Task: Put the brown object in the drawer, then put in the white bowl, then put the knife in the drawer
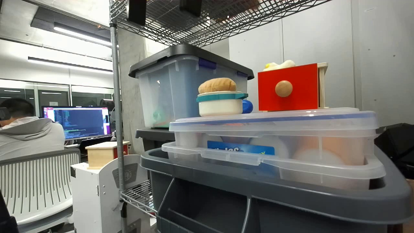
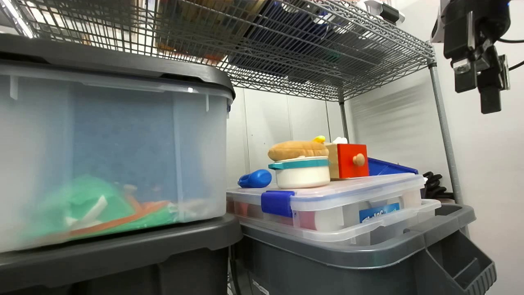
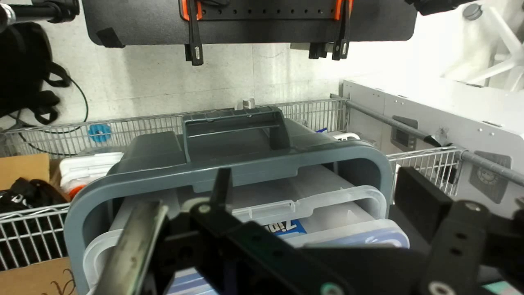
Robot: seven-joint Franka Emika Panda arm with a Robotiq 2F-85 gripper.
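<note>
Brown obj (image 1: 217,85) atop bowl (image 1: 220,108) nr drawer (image 1: 296,88)

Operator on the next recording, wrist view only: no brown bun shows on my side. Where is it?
Observer: In both exterior views, the brown bun sits on top of the white bowl.
Operator: And the place it should go?
Observer: The red drawer stands on the same clear tub lid as the bowl.
Operator: Is anything lying on that?
Observer: Yes, a white-and-yellow item lies on top of the drawer.

Black end effector (image 3: 323,195), silver screws (image 3: 441,288)
</note>
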